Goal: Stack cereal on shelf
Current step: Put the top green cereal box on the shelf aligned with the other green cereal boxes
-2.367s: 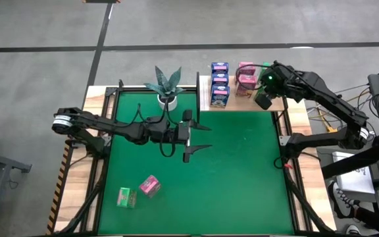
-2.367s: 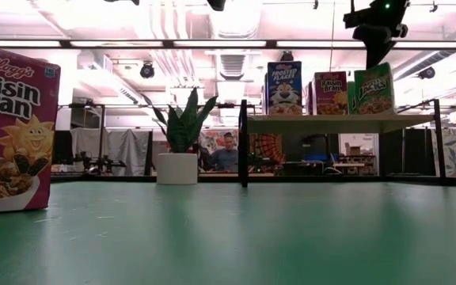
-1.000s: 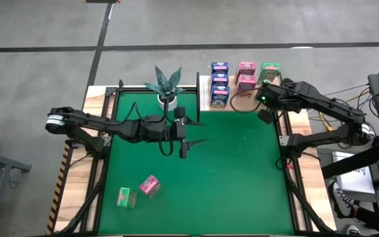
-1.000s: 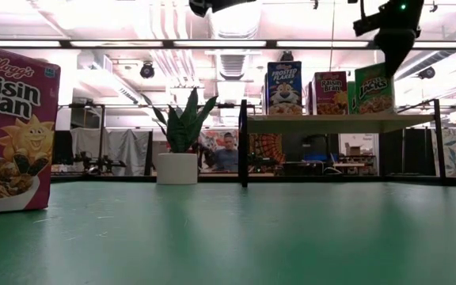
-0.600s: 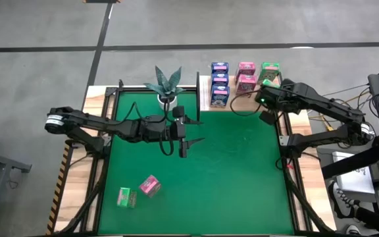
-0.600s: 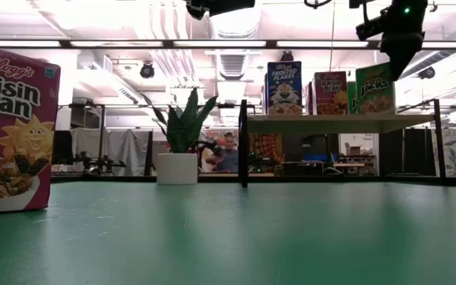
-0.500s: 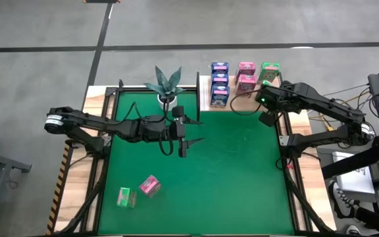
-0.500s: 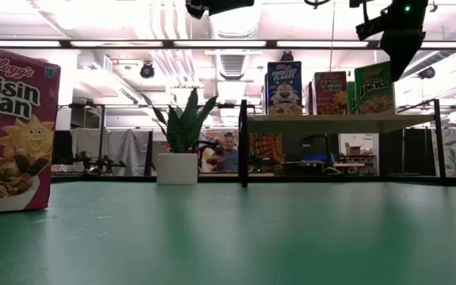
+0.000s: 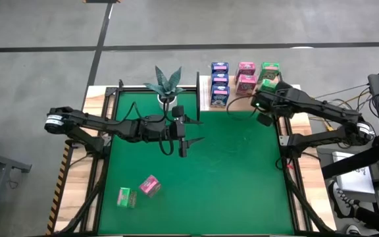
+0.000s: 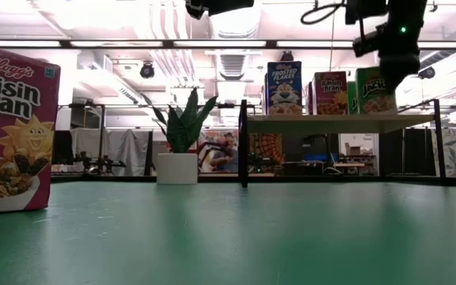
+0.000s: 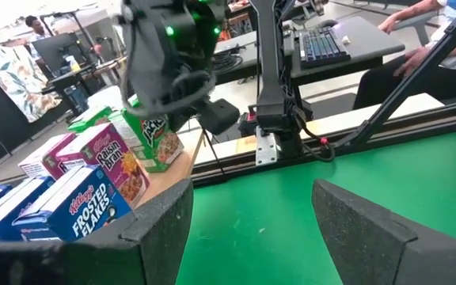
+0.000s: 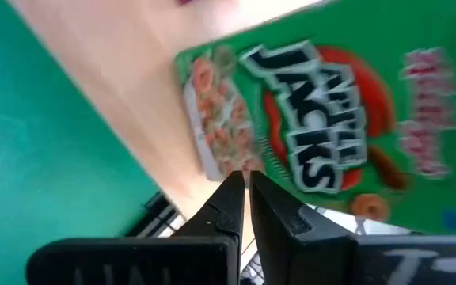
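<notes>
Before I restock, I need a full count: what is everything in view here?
Blue cereal boxes: three, in a row on the shelf's left side.
Pink cereal boxes: two on the shelf, one on the mat's near left.
Green cereal boxes: one on the shelf's right, perhaps a second under the right arm; one on the mat.
Shelf: one, light wood, far right.
Plant: one, green, white pot, left of the shelf.
Mat: one, green.
People: at least two, beyond the table.
Left fingers: open, above mid-mat.
Right fingers: shut, by the shelf's green box.
</notes>
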`<state>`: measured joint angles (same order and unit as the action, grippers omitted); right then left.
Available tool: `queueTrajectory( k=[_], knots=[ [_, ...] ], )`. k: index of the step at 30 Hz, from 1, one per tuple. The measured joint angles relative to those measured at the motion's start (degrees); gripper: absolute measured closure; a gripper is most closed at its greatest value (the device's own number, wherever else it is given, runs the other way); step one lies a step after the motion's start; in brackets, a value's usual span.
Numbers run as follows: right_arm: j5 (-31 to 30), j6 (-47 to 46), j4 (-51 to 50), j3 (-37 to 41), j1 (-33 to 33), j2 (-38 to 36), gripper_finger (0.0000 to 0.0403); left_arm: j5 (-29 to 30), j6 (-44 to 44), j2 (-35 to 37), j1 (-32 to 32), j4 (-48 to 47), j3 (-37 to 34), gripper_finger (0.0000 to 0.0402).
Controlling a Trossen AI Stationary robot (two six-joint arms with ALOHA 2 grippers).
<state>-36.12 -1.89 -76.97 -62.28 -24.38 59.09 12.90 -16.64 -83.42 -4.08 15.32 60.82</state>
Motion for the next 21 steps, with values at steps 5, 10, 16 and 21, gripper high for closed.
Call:
queueTrajectory(
  k=[5,10,16,21],
  knots=[
    [-3.37,0.50,1.06,3.45,0.00,-0.01,0.0390,0.10,0.00,0.00,0.00,0.06,0.00,0.0159],
    [-4.48,1.77,3.30,5.46,0.00,-0.04,0.0390,0.12,0.20,0.00,0.00,0.06,0.00,0.0159],
    [-0.94,1.90,3.69,5.24,-0.02,-0.16,0.0390,0.20,0.20,0.00,0.00,0.06,0.00,0.0159],
    [4.53,2.23,6.57,4.51,0.00,-1.04,0.0390,0.27,-0.55,0.00,0.00,0.88,0.00,0.0159]
  ],
)
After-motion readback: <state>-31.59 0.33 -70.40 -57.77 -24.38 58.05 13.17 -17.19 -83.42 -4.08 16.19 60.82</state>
